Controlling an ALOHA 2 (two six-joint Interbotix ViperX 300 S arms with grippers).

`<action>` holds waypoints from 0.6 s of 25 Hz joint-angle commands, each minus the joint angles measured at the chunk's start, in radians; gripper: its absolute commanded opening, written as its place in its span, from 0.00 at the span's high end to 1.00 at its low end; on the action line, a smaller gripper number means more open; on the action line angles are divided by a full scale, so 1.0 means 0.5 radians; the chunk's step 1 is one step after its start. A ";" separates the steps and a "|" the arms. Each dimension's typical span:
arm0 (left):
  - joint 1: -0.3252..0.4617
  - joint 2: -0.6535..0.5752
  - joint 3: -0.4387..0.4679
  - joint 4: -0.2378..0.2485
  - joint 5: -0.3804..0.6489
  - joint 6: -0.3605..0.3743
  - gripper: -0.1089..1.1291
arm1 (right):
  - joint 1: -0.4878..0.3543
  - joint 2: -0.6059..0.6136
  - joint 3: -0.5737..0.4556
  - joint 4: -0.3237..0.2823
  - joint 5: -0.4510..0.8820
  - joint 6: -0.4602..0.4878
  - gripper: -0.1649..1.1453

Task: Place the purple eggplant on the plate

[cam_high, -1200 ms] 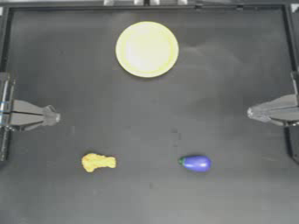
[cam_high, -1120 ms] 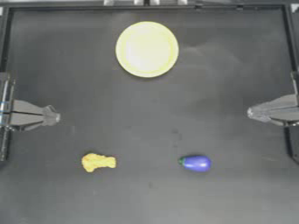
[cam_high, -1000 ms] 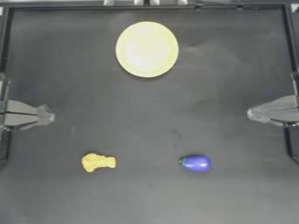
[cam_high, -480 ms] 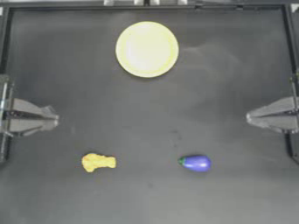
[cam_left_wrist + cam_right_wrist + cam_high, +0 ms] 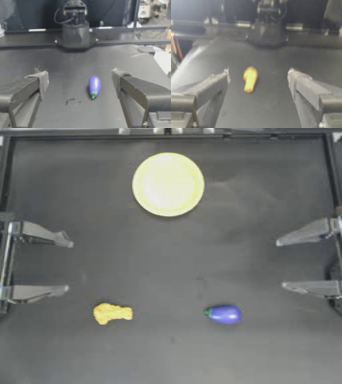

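Note:
The purple eggplant (image 5: 224,314) lies on the dark table toward the front, right of the middle, its green stem end pointing left. In the left wrist view the eggplant (image 5: 94,86) shows far off, beyond the spread jaws. At the back centre sits the pale yellow plate (image 5: 167,184) with nothing on it. My left gripper (image 5: 67,265) stands open at the left edge, far from both. My right gripper (image 5: 282,264) stands open at the right edge, a little behind and to the right of the eggplant. Neither holds anything.
A lumpy yellow object (image 5: 111,313) lies at the front left, level with the eggplant; the right wrist view shows the yellow object (image 5: 250,78) across the table. A raised rim (image 5: 167,135) runs along the table's back.
Both grippers have gone from shut to wide open while staying at their table edges. The eggplant, plate and yellow object have not moved.

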 commanded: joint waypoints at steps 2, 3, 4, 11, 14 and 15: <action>0.018 0.034 -0.046 -0.006 0.012 -0.003 0.08 | 0.003 0.104 -0.298 0.175 0.543 0.000 0.12; 0.021 0.031 -0.043 -0.006 0.025 -0.003 0.08 | 0.003 0.144 -0.350 0.199 0.641 0.000 0.12; 0.025 0.031 -0.046 -0.006 0.034 -0.006 0.08 | 0.003 0.202 -0.408 0.227 0.752 0.003 0.12; 0.037 0.034 -0.034 -0.031 0.043 -0.012 0.08 | 0.009 0.638 -0.749 0.129 1.365 0.221 0.12; 0.046 0.034 -0.025 -0.031 0.043 -0.012 0.08 | 0.083 0.810 -0.841 -0.049 1.491 0.402 0.12; 0.049 0.034 -0.025 -0.031 0.043 -0.015 0.08 | 0.120 0.859 -0.859 -0.110 1.503 0.460 0.12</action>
